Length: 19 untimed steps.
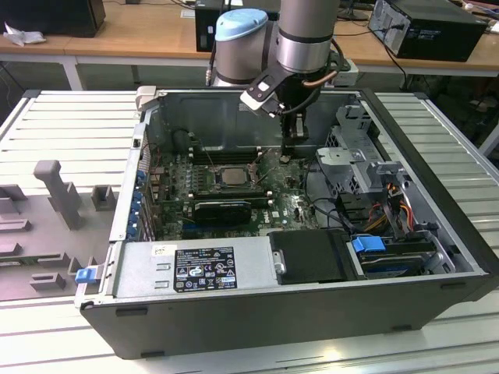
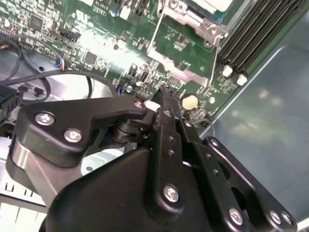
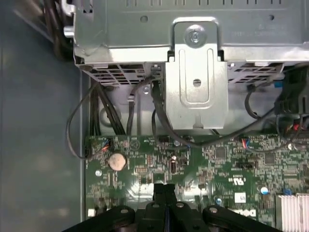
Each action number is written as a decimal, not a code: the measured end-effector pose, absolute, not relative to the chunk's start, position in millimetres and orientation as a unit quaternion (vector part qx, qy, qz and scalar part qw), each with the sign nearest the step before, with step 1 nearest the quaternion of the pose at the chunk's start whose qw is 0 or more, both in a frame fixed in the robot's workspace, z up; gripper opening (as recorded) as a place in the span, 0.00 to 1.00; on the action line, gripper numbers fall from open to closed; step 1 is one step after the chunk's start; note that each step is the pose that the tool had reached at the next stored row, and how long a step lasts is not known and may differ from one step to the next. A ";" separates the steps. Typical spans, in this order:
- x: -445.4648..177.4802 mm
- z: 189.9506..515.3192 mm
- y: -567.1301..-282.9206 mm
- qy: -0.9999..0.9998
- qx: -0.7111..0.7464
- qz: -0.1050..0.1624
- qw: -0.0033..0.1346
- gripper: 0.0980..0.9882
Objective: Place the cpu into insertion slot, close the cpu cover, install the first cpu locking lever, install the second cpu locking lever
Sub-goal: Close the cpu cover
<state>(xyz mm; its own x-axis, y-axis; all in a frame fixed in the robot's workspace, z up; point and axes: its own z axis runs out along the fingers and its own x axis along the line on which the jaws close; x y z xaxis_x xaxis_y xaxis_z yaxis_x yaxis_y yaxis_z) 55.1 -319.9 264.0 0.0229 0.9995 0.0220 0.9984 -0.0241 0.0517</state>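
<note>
Claw (image 1: 287, 154): was seen shut tight, nothing held, tips low over the green board (image 3: 222, 159).
Cpu (image 1: 231, 176): was seen seated in the insertion slot (image 1: 249, 181), near, toward the exterior view's left of the claw.

An open computer case (image 1: 437, 234) is lying on its side on the slatted metal counter (image 1: 70, 117). The arm (image 1: 308, 31) is reaching down into it from the far side. Its gripper (image 1: 288, 154), narrow with fingers together, is hanging just above the green board. It is sitting just beside the insertion slot (image 1: 212, 173), on the exterior view's right. The cpu (image 1: 231, 176) is resting in that slot. A grey power supply box (image 1: 203, 269) is filling the near edge, and coloured cables (image 1: 390, 210) are bunching at the exterior view's right.
</note>
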 end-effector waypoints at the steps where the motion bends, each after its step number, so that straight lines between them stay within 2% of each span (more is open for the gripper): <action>1: 55.4 261.9 -319.8 0.698 0.715 0.026 0.011 0.01; 5: 55.5 257.6 -319.4 0.699 0.715 0.024 0.007 0.01; 7: 52.7 256.9 -318.8 0.701 0.713 0.015 -0.005 0.01; 8: 49.8 256.5 -318.3 0.701 0.713 0.014 -0.006 0.01; 19: 31.4 256.1 -317.9 0.703 0.711 0.012 -0.009 0.01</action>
